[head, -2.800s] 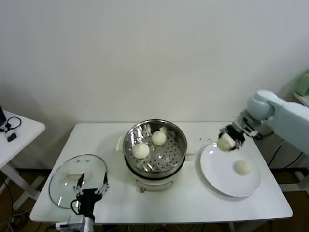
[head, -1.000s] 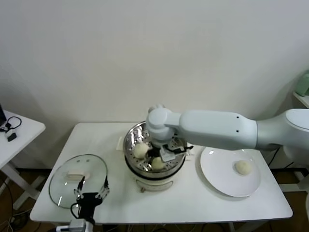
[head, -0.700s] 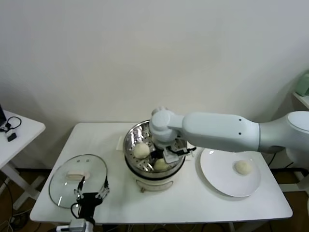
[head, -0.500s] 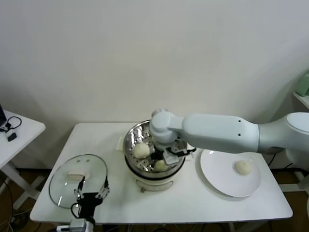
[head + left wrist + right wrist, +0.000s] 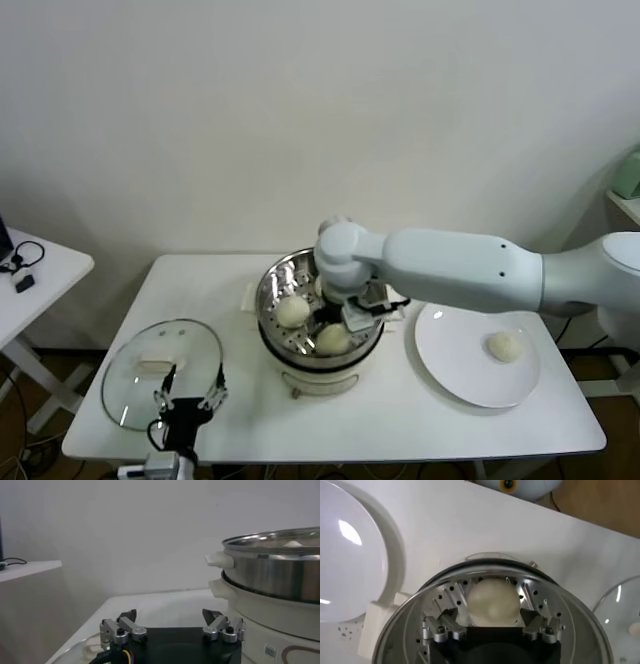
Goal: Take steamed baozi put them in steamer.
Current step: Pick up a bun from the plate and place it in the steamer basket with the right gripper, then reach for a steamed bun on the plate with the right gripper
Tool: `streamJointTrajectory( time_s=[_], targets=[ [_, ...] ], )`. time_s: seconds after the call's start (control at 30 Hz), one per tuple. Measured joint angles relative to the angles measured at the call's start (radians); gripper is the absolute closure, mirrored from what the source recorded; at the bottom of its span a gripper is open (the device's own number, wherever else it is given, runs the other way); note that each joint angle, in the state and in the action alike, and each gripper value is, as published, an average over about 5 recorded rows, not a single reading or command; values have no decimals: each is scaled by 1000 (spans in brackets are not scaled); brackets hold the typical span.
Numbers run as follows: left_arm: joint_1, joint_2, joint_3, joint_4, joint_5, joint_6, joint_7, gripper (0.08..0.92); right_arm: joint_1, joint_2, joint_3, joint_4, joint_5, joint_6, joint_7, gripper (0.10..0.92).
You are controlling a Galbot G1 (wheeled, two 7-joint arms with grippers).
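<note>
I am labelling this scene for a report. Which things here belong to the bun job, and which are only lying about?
Belong to the job:
- steamer
- baozi in steamer: two free, one between the open right gripper fingers
- baozi waiting on the white plate

Only lying about:
- glass lid
- side table with cable
- idle left gripper, open, beside lid

The right arm (image 5: pixel 450 270) hides the steamer's (image 5: pixel 285 345) far rim.
</note>
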Motion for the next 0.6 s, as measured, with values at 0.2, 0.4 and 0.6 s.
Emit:
streamJointTrajectory(
  time_s=[0.2, 0.4, 0.6],
  targets=[
    [-3, 2, 0, 1, -1, 0, 0, 177, 31, -29, 30, -9, 45, -24, -6, 203],
    [-5, 6, 3, 0, -3, -1, 0, 177, 96, -100, 10, -26, 189, -153, 3, 203],
    [-11, 15, 12, -5, -8, -2, 0, 177, 160, -217, -57, -77, 394, -333, 20, 203]
  ],
)
